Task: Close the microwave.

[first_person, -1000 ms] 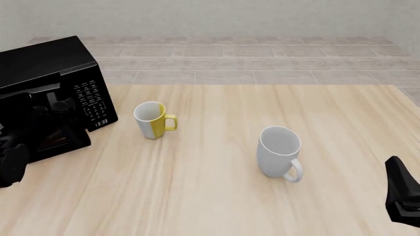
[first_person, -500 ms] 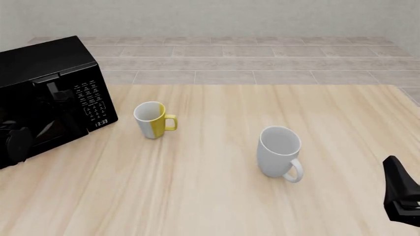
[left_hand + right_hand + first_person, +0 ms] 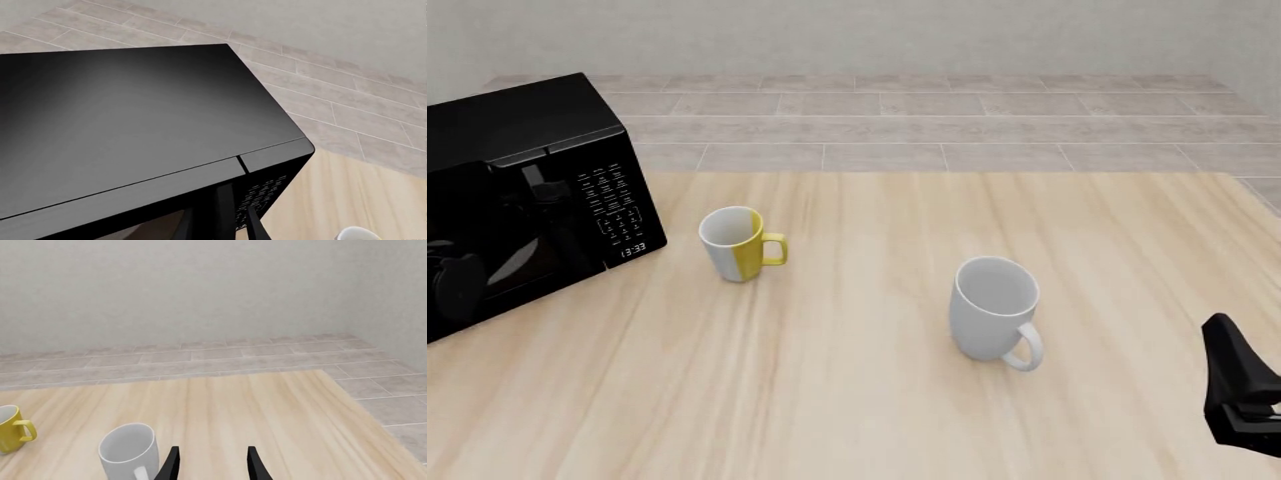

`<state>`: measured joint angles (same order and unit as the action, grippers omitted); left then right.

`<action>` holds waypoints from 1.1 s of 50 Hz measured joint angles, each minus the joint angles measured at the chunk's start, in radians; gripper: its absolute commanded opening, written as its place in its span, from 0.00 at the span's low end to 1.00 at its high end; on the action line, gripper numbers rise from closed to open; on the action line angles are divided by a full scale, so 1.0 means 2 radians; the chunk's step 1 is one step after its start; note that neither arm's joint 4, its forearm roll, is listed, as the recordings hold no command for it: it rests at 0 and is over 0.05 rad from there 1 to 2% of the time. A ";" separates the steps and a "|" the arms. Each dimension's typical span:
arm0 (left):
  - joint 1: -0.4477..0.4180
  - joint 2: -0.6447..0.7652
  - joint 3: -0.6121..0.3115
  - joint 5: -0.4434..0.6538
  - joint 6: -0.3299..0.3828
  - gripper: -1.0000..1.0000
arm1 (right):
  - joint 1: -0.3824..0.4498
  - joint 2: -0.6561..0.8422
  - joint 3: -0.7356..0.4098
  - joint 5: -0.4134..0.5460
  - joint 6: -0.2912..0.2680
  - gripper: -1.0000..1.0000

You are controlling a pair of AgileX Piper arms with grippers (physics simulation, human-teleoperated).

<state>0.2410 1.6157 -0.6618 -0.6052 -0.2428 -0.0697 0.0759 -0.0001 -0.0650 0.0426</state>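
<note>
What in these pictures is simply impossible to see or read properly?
- Microwave: its left part is cut off by the front view's edge; the inside is hidden behind the dark glass door.
- Keypad: markings too small to read in the front view.
- Left gripper: the left wrist view's edge cuts off its fingers, dark against the microwave; open or shut is unclear.
- Right gripper: only the fingertips show in the right wrist view.

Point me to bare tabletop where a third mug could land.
Widest bare patch: far right of the table, beyond the white mug. Also free: the near strip in front of the yellow mug and the lane between the two mugs. Tightest: the gap between the microwave and the yellow mug.
</note>
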 measured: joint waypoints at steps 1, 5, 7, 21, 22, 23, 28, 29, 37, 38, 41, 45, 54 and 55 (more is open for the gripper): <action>0.000 0.000 0.000 0.000 0.000 1.00 | 0.000 0.000 0.000 0.000 0.000 1.00; -0.003 -0.001 0.001 -0.002 0.000 1.00 | 0.000 0.002 0.000 -0.001 0.000 1.00; -0.005 -0.001 0.002 -0.004 0.003 1.00 | 0.000 0.003 0.000 -0.002 0.000 1.00; -0.013 -0.055 0.062 -0.019 0.034 1.00 | 0.000 0.014 0.000 -0.010 -0.001 1.00; -0.014 -0.064 0.069 -0.019 0.037 1.00 | 0.000 0.014 0.000 -0.011 -0.001 1.00; -0.015 -0.072 0.075 -0.019 0.039 1.00 | 0.000 0.015 0.000 -0.012 -0.001 1.00; -0.020 -0.119 0.108 -0.017 0.047 1.00 | 0.001 0.019 0.000 -0.015 -0.002 1.00; -0.021 -0.129 0.114 -0.015 0.048 1.00 | 0.001 0.020 0.000 -0.016 -0.002 1.00; -0.034 -0.222 0.157 0.018 0.052 1.00 | 0.001 0.020 0.000 -0.016 -0.004 1.00; -0.036 -0.235 0.161 0.024 0.052 1.00 | 0.001 0.020 0.000 -0.016 -0.004 1.00; -0.041 -0.276 0.171 0.046 0.054 1.00 | 0.002 0.020 0.000 -0.016 -0.004 1.00; -0.048 -0.333 0.183 0.077 0.058 1.00 | 0.002 0.021 0.000 -0.016 -0.004 1.00; -0.062 -0.468 0.200 0.169 0.064 1.00 | 0.001 0.022 0.000 -0.017 -0.005 1.00; -0.063 -0.484 0.201 0.180 0.065 1.00 | 0.001 0.022 0.000 -0.017 -0.005 1.00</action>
<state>0.1147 0.6487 -0.2606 -0.2450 -0.1137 -0.0669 0.1208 -0.0001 -0.0984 0.0329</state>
